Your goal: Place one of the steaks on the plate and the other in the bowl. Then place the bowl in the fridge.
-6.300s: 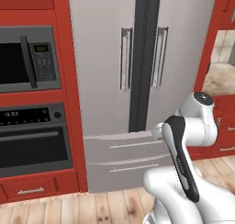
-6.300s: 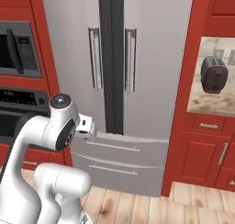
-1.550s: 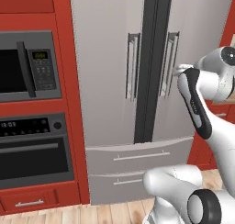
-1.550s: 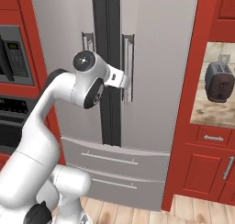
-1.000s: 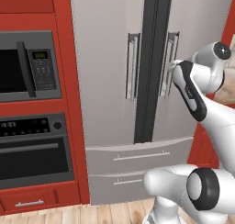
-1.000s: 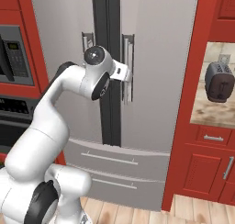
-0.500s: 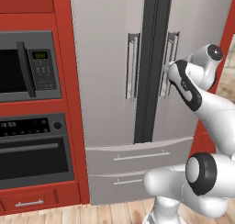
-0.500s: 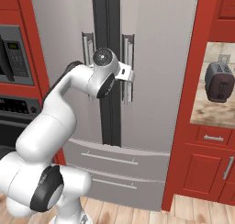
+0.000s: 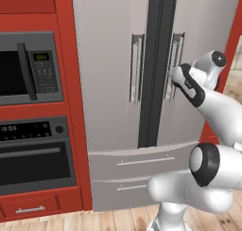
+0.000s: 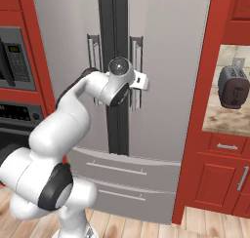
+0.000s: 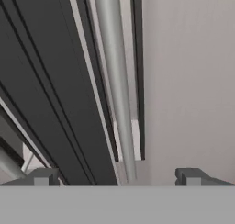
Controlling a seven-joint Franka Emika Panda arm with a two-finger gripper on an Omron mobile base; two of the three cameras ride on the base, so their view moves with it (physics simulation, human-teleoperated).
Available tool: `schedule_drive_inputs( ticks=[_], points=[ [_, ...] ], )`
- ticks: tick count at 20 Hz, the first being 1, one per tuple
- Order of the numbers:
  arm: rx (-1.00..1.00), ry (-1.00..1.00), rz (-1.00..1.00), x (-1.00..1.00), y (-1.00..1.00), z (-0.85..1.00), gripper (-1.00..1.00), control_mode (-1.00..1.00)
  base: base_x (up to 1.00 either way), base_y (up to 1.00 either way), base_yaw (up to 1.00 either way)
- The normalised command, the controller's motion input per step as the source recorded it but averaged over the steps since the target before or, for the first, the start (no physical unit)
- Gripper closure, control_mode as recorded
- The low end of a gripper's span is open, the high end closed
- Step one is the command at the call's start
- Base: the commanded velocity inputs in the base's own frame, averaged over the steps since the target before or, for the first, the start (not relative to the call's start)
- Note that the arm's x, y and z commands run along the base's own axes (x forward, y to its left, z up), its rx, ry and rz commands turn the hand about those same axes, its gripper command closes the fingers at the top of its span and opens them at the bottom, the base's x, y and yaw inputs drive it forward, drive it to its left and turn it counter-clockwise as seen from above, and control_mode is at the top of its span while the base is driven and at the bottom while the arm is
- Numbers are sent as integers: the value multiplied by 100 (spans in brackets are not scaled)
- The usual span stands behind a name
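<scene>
Your arm reaches forward at the fridge (image 9: 118, 59).
Your claw (image 11: 117, 177) gapes fully open, empty, straddling the right door's handle (image 11: 114, 81); it has moved closer to the handle than half a second ago.

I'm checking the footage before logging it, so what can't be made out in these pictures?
- Fridge interior: doors shut in both base views.
- Right door handle: top cut off by hand view's edge.
- Toaster: too small for detail.
</scene>
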Motion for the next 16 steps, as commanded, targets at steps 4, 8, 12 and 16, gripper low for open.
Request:
schedule_drive_inputs(
  ticks=[4, 8, 12, 16],
  points=[
    [0, 0, 0, 41, -4, -18, -100, -100, 0, 0, 0],
    [0, 0, 0, 43, -2, -19, -100, -100, 0, 0, 0],
    [0, 0, 0, 40, -9, -17, -100, -100, 0, 0, 0],
    [0, 0, 0, 43, -13, -16, -100, -100, 0, 0, 0]
  ],
)
